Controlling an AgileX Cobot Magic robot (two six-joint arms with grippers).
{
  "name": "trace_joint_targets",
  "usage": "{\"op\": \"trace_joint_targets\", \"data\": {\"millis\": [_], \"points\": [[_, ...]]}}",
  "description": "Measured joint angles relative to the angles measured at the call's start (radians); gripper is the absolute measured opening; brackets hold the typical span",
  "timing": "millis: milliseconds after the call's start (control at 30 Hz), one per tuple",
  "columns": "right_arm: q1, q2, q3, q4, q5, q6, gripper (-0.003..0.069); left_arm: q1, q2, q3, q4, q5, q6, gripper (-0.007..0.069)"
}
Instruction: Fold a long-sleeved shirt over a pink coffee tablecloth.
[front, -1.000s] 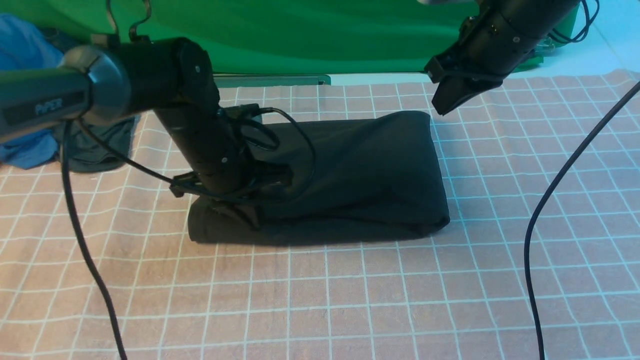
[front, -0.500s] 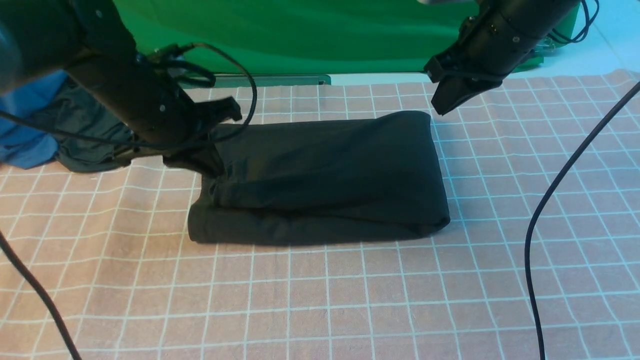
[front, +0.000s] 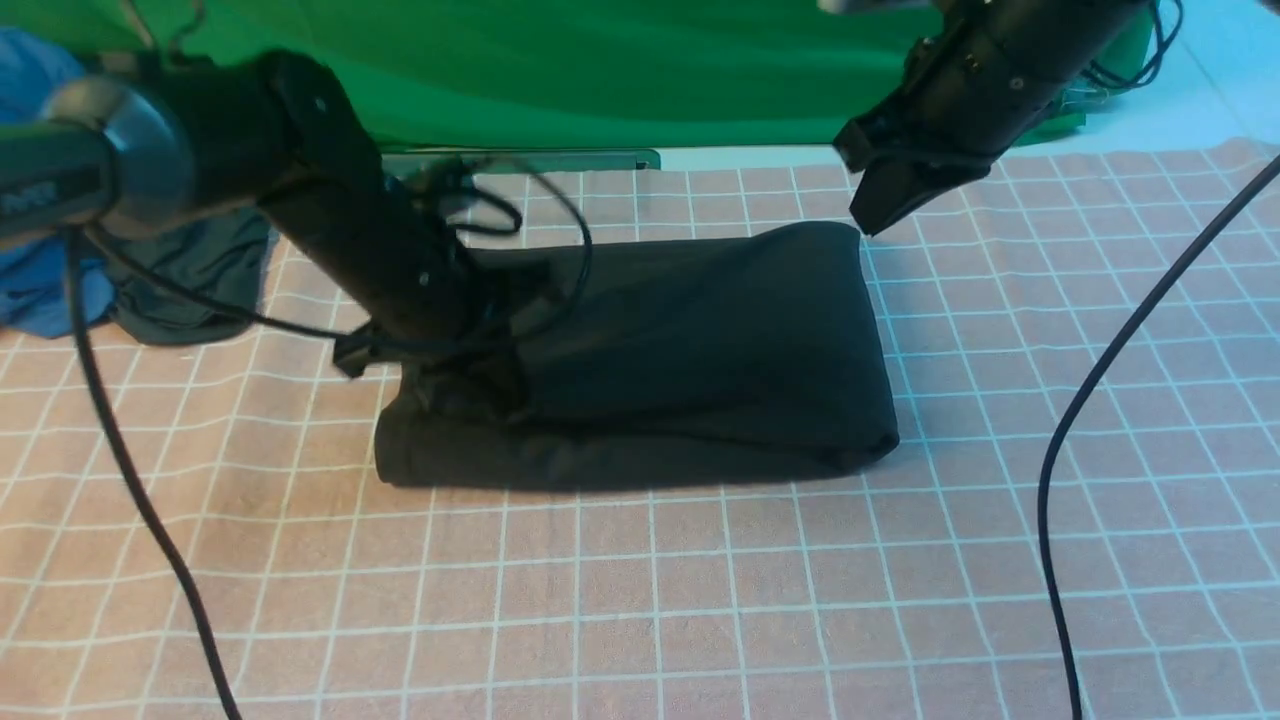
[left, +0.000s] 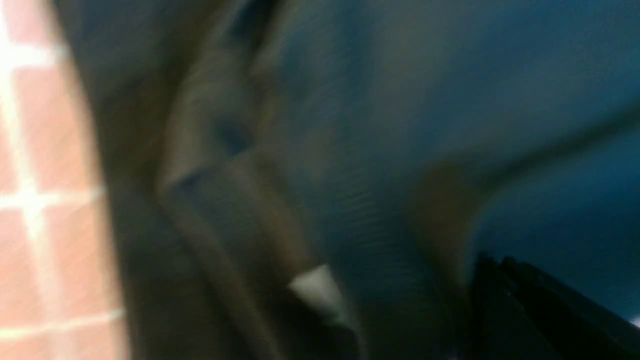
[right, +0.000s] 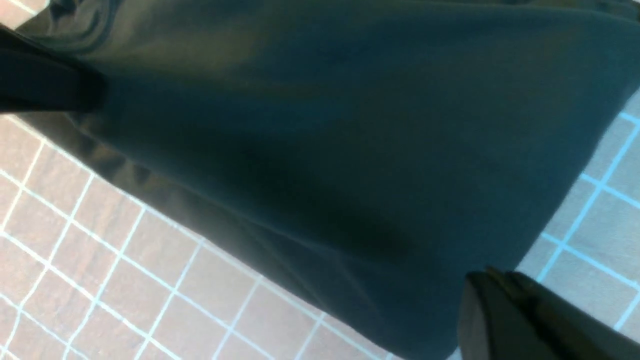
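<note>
Your long-sleeved shirt (front: 700, 340) lies folded into a compact black bundle in the middle of the pink coffee tablecloth (front: 700, 600). The left pincer (front: 470, 385) is closed and low at the bundle's left end, but black on black and a smeared left wrist view keep you from telling whether any fabric is pinched. The right pincer (front: 880, 205) hangs closed above the bundle's far right corner, clear of it, its arm cut off at the top edge.

One shirt (front: 700, 340), one tablecloth (front: 700, 600), two claws (front: 478, 385) (front: 878, 212).
</note>
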Motion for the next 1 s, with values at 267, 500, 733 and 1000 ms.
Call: {"op": "trace_joint_targets", "data": {"millis": [267, 500, 733, 1000], "points": [[0.039, -0.001, 0.172, -0.032, -0.042, 0.000, 0.0036, 0.000, 0.019, 0.008, 0.110, 0.042, -0.087, 0.0013], [0.039, 0.000, 0.204, -0.031, -0.101, 0.009, 0.0036, 0.000, -0.003, -0.045, 0.092, 0.048, -0.080, 0.0013], [0.052, 0.053, 0.204, -0.024, -0.116, 0.021, 0.0036, 0.000, -0.030, -0.068, 0.067, 0.041, -0.082, 0.0013], [0.082, 0.158, 0.204, -0.115, -0.061, 0.069, 0.0036, 0.000, 0.031, -0.068, 0.127, 0.060, -0.120, 0.0013]]}}
